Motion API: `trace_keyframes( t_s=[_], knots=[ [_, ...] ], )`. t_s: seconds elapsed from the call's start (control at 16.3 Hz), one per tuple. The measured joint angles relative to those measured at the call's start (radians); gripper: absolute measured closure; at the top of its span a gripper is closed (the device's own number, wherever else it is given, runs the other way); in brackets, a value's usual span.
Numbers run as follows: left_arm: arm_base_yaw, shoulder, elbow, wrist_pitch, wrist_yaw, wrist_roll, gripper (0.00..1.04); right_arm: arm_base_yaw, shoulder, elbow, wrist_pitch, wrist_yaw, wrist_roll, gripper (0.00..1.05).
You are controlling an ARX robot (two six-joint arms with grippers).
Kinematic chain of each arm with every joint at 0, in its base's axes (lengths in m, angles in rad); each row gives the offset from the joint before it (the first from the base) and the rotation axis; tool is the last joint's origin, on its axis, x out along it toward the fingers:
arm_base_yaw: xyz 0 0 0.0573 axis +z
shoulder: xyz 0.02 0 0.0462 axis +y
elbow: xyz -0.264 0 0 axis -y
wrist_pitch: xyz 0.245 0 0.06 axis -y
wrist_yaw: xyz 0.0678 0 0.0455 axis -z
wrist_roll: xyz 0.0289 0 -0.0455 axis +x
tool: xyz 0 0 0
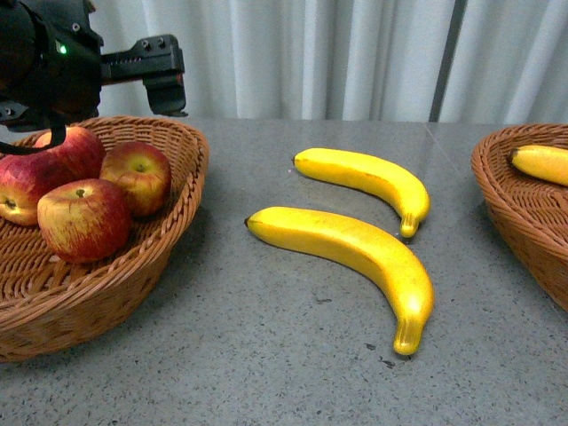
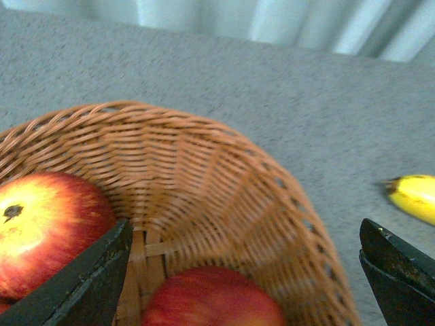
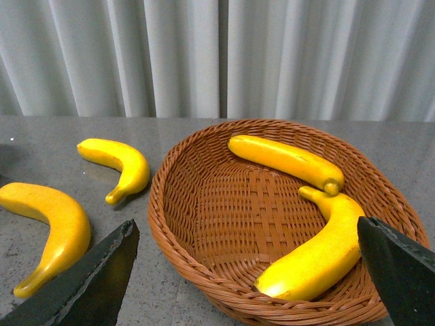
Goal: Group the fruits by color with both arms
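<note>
1. The left basket (image 1: 106, 293) sat at the lower left of the front view on the grey bench (image 1: 266, 355). It held red apples (image 1: 84, 219) with yellow streaks, at least three, packed against one another.
2. The left arm (image 1: 53, 62) filled the upper left corner of the front view. Its green light (image 1: 62, 49) was lit, and it hung over the back of that basket.
3. Left gripper (image 2: 245, 238), left wrist view: its fingers (image 2: 88, 285) stood wide apart with nothing between them. The basket wall and two apples showed below.
4. The near banana (image 1: 355, 257) and the far banana (image 1: 364, 177) lay flat on the bare bench at the centre of the front view. They were between the two baskets, close together but not touching.
5. The right basket (image 1: 515, 204) was cut off by the right edge of the front view, with one yellow end showing over its rim. The right wrist view showed two bananas (image 3: 285, 161) inside it. Their ends met or nearly met; I could not tell which.
6. Right gripper (image 3: 243, 231), right wrist view: its fingers (image 3: 88, 285) were spread wide and empty, over the basket's near rim.
</note>
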Motion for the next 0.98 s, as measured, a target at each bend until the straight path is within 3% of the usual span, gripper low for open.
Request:
trace_keyframes(
  t_s=[0.31, 0.61, 0.67, 0.74, 0.8, 0.98],
  knots=[
    [-0.109, -0.356, -0.280, 0.188, 0.029, 0.093, 0.07, 0.000, 0.000, 0.000, 0.000, 0.000, 0.000, 0.07],
    [-0.220, -0.717, -0.618, 0.177, 0.034, 0.203, 0.07, 0.000, 0.000, 0.000, 0.000, 0.000, 0.000, 0.07],
    [-0.241, -0.747, -0.720, 0.373, -0.138, 0.196, 0.18, 0.000, 0.000, 0.000, 0.000, 0.000, 0.000, 0.07],
    [-0.209, -0.821, -0.837, 0.480, -0.256, 0.190, 0.30, 0.000, 0.000, 0.000, -0.001, 0.000, 0.000, 0.07],
    [-0.158, -0.890, -0.925, 0.527, -0.274, 0.183, 0.41, 0.000, 0.000, 0.000, 0.000, 0.000, 0.000, 0.07],
    [-0.057, -1.027, -1.032, 0.462, -0.169, 0.181, 0.79, 0.000, 0.000, 0.000, 0.000, 0.000, 0.000, 0.07]
  ],
)
